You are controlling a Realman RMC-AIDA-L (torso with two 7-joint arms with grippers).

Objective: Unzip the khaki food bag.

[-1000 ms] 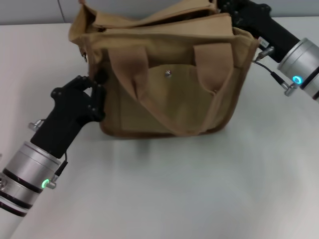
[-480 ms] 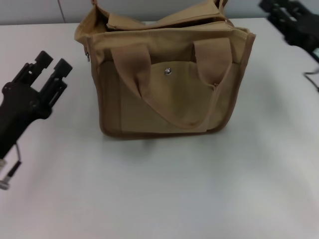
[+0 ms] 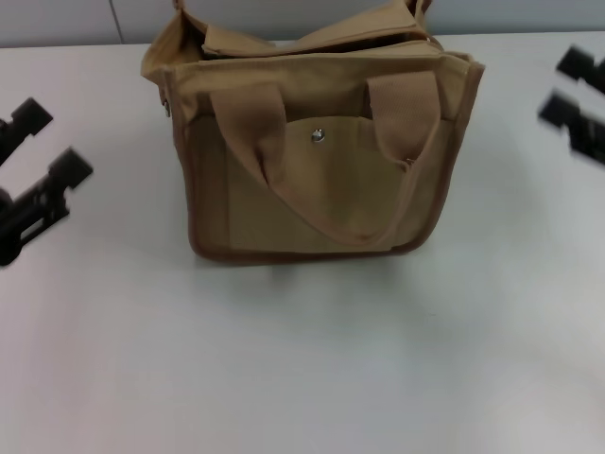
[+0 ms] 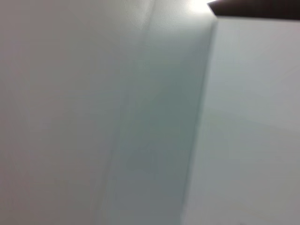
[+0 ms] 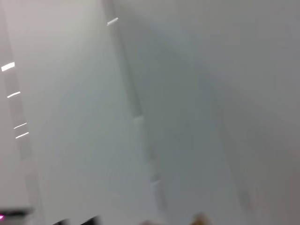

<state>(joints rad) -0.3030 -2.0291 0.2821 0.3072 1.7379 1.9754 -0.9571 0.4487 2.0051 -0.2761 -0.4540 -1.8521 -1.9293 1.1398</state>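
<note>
The khaki food bag [image 3: 312,194] stands upright in the middle of the white table [image 3: 302,359], its front pocket with a metal snap [image 3: 319,135] facing me. Two strap handles [image 3: 253,128] hang down the front. The top of the bag gapes at the back. My left gripper [image 3: 55,140] is open and empty at the far left edge, well apart from the bag. My right gripper [image 3: 560,87] is open and empty at the far right edge, also apart from the bag. Only the right wrist view shows a bit of the bag and dark fingertips, at its bottom edge.
A grey wall [image 3: 57,19] runs behind the table's far edge. The wrist views show mostly pale, plain surfaces [image 4: 93,117] [image 5: 140,93].
Both grippers have let go of the bag's sides and drawn away outward, the left to the left edge, the right to the right edge. The bag has settled and stands still.
</note>
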